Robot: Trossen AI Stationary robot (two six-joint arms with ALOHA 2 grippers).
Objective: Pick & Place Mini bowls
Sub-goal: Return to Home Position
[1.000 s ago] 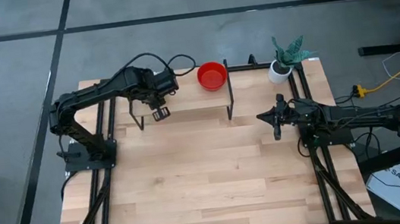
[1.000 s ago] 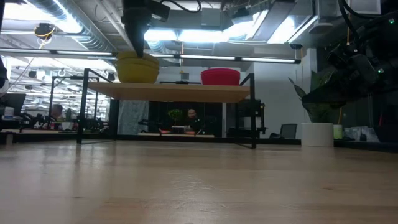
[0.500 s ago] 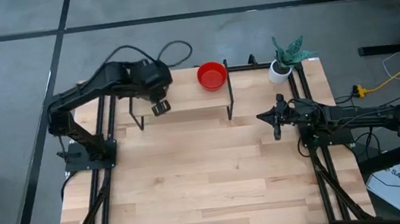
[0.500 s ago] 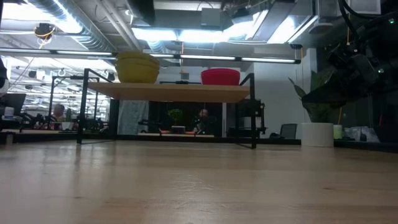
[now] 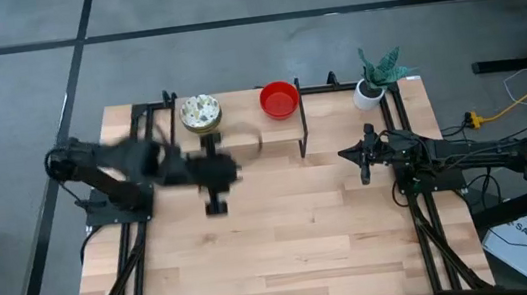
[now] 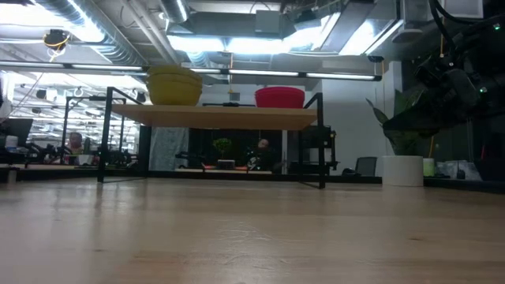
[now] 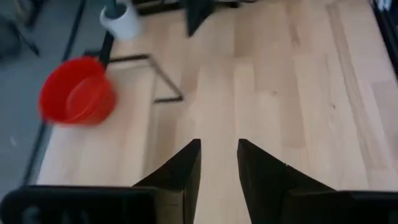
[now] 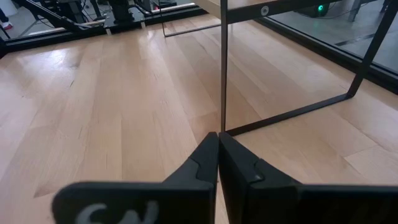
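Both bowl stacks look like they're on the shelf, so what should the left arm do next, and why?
Probably pull the left gripper back toward its base. It hangs open and empty over the table, while the patterned bowls and red bowls sit on the shelf, and no bowl shows on the table. The right gripper rests shut at the table's right.

Your counter (image 5: pixel 284 236) is pale planked wood, smooth with a soft sheen. The shelf (image 6: pixel 213 116) pairs a wooden board with thin matt black metal legs. The red bowls (image 5: pixel 279 99) look smooth and glossy; the patterned bowls (image 5: pixel 200 113), speckled. The left hand (image 7: pixel 218 146) and right hand (image 8: pixel 218 137) look matt black plastic.
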